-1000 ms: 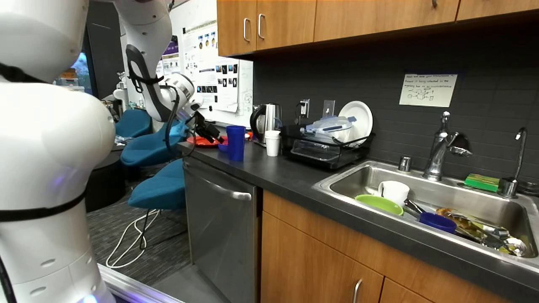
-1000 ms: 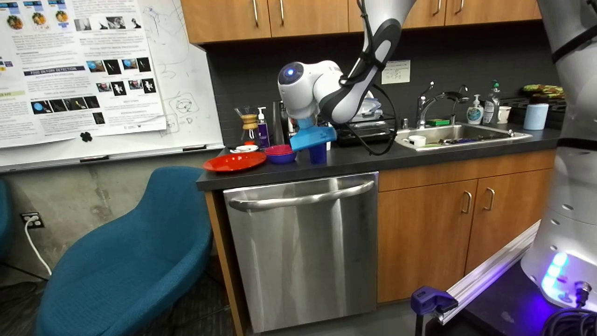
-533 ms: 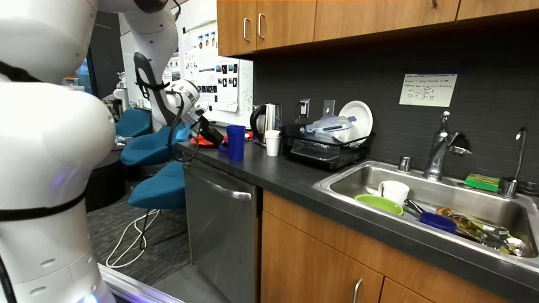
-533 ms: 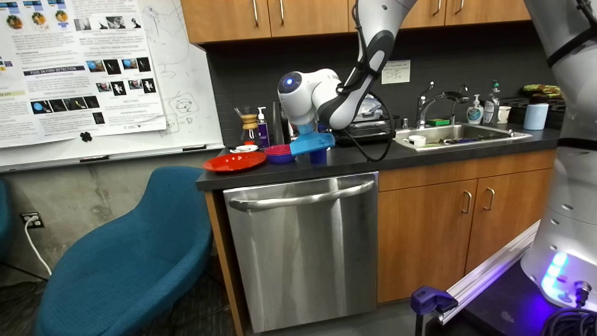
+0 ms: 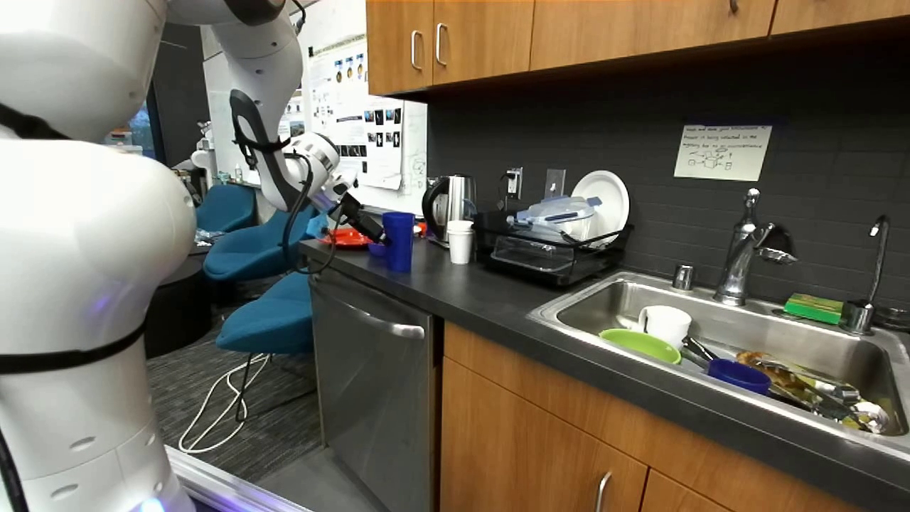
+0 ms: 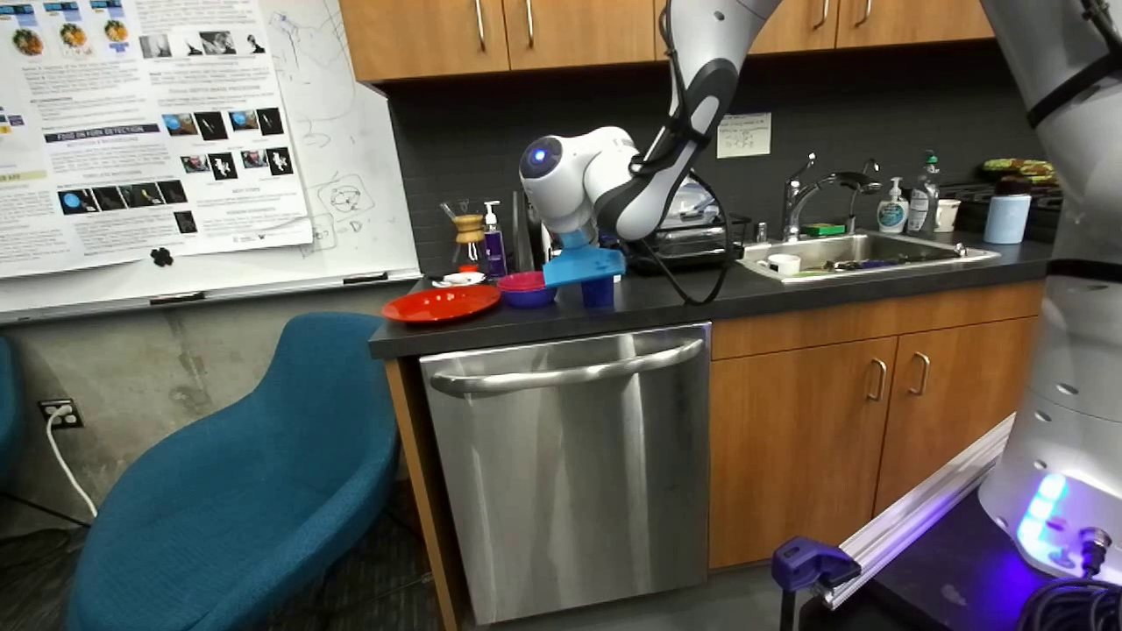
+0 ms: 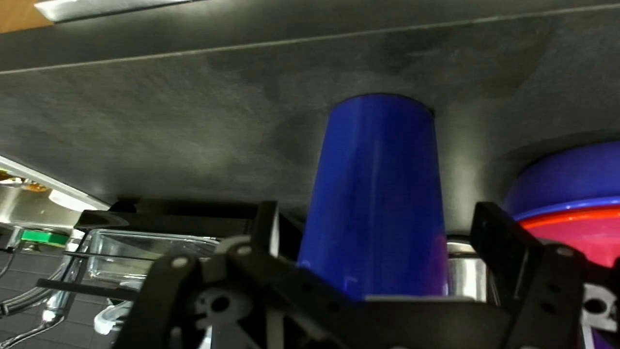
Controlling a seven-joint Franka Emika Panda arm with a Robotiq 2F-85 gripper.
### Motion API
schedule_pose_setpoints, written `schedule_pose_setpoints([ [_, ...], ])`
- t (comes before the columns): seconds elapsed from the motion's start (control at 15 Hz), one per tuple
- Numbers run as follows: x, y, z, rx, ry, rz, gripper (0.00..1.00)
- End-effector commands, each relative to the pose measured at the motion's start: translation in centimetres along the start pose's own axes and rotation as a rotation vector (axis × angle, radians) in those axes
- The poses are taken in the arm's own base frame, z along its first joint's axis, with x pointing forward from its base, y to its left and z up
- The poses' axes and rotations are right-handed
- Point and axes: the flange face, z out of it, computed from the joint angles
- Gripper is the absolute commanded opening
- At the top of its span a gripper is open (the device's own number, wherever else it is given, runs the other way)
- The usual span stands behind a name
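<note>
Dark counter [image 5: 473, 288], blue cup [image 7: 378, 174] standing on it, gripper [image 7: 375, 232] spread wide, holding nothing, bowls [image 6: 528, 294] nearby, sink [image 5: 768, 338], chair [image 6: 237, 456] near whiteboard [image 6: 344, 145]

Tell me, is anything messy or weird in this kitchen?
Yes: the sink looks messy, with a white mug, green bowl and utensils jumbled together. The tall blue cup at the open gripper looks fine, standing upright.

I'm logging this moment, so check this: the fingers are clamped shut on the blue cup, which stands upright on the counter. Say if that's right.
Not clamped shut: the wrist view shows the fingers open, with a gap on either side of the blue cup, which does stand upright on the counter.
</note>
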Motion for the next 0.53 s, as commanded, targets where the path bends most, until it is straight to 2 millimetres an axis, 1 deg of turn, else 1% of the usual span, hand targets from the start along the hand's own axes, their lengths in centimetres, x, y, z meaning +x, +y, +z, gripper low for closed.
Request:
schedule_pose_setpoints([
  [0.0, 1.0, -0.4, -0.2, 0.006, 0.087, 0.036, 1.0],
  [0.27, 1.4, -0.9, -0.1, 0.015, 0.124, 0.038, 1.0],
  [0.47, 1.6, -1.2, 0.9, 0.003, 0.121, 0.035, 1.0],
])
